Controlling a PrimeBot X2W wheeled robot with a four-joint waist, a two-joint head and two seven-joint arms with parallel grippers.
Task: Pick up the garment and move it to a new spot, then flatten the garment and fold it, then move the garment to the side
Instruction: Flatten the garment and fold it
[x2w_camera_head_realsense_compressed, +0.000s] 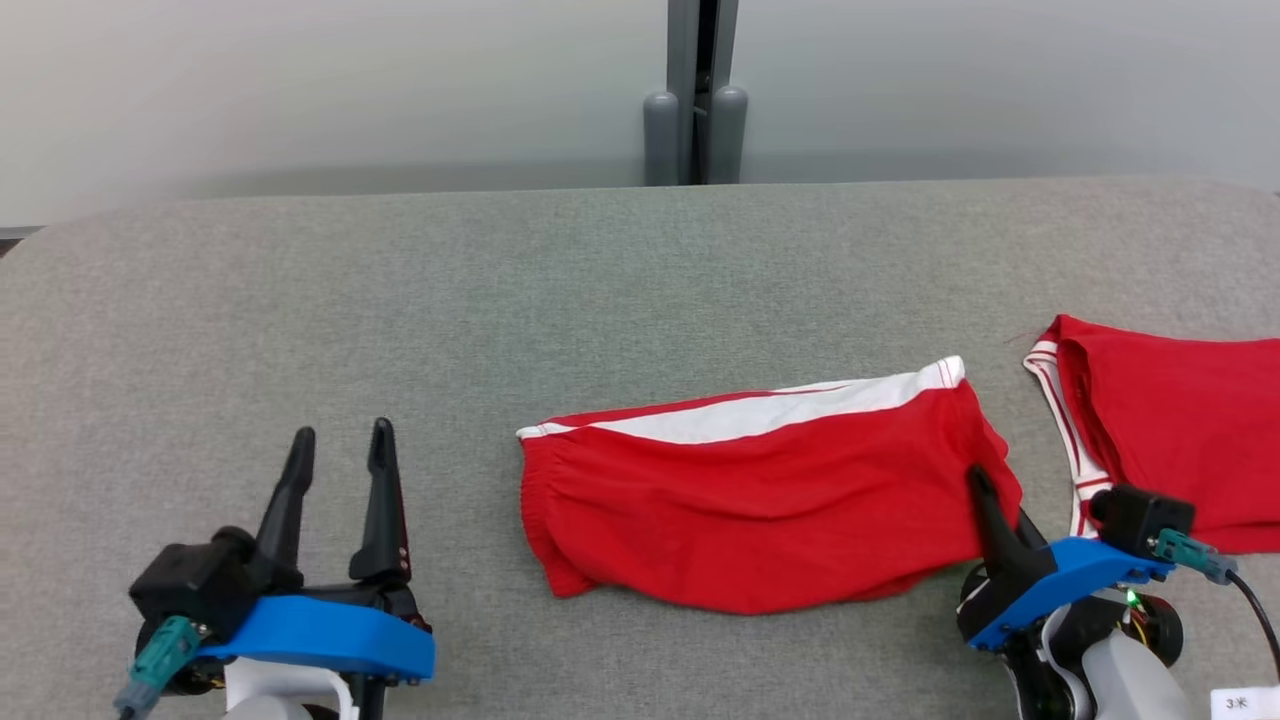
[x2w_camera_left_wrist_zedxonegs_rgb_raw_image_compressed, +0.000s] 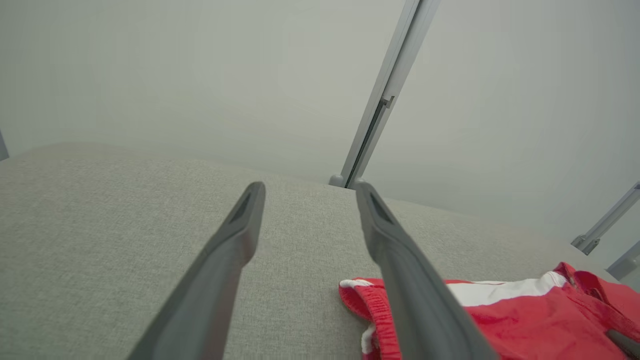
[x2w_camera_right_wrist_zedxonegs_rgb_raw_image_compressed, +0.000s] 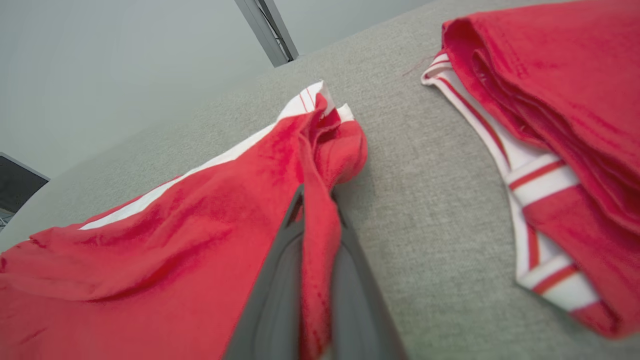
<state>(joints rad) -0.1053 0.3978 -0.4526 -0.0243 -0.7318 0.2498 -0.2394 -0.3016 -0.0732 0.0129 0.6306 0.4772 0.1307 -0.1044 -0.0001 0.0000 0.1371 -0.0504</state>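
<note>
Since the shorts lie flat and doubled over in the middle of the table, white stripe along their far edge, flattening and a first fold look done, though wrinkles show. What seems left is another fold, right end over to the left, then the shift to the side: the right gripper is pinched on their right end, while the left gripper stands wide and empty at near left, well apart. Another red garment lies at the right.
</note>
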